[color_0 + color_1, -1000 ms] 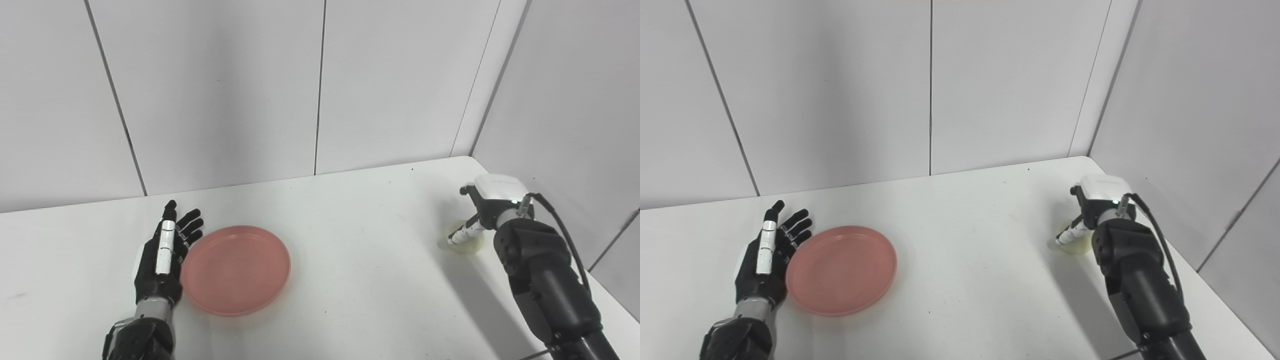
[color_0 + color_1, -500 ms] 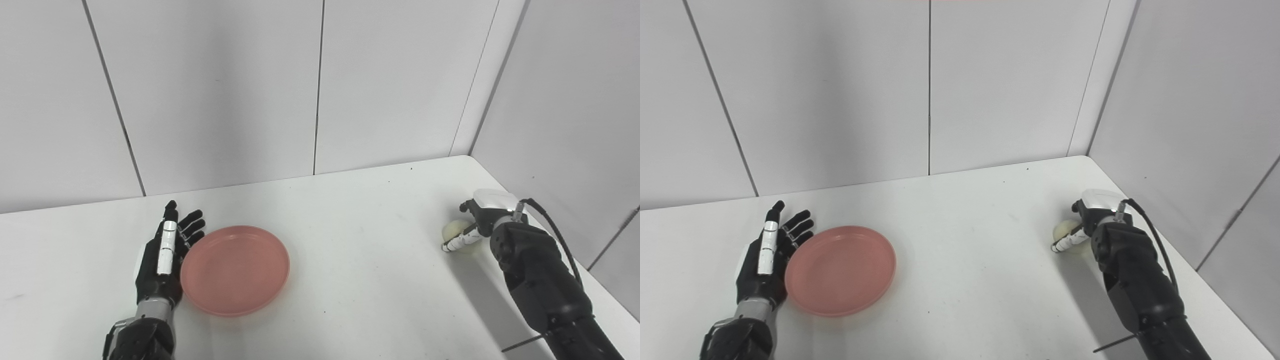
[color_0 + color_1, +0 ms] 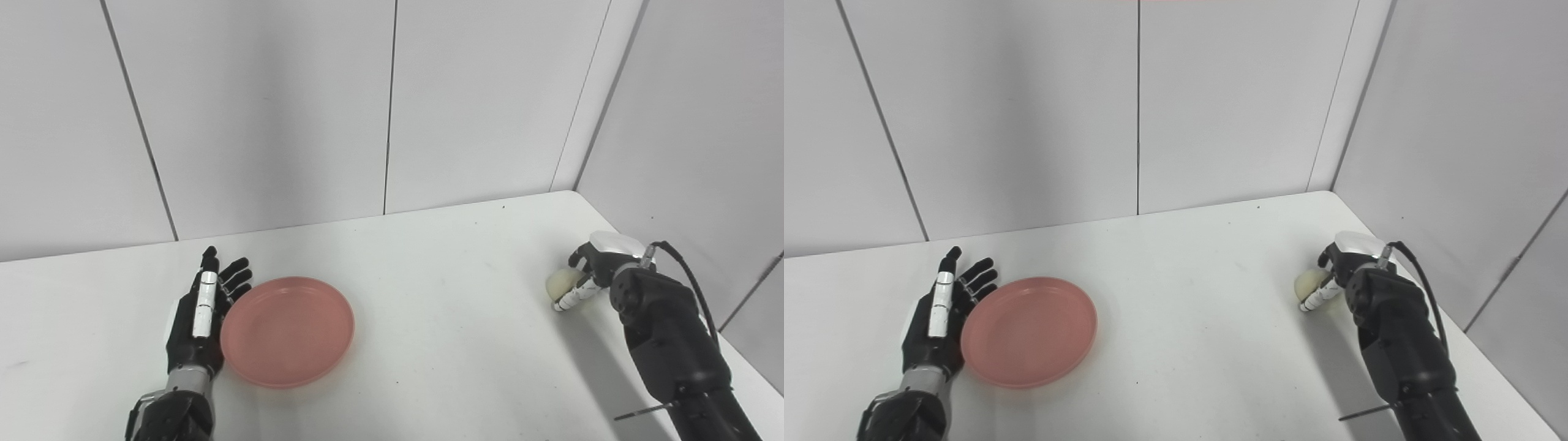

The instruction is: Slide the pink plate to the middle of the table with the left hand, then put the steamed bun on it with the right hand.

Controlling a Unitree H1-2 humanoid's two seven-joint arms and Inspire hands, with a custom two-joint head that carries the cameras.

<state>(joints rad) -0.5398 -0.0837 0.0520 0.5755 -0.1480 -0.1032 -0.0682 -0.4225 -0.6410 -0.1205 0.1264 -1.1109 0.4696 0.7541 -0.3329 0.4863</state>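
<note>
So the left robot hand (image 3: 199,312) is flat and spread against the pink plate's (image 3: 288,331) left rim, good for shoving it sideways, but the plate sits left of the worktop (image 3: 441,343) middle. Over by the right edge, the right robot hand (image 3: 591,275) is curled around the steamed bun (image 3: 562,283), looks ready to carry it.

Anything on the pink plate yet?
No. The pink plate is bare inside; the steamed bun sits in the right hand. Beneath the plate is hidden.
</note>
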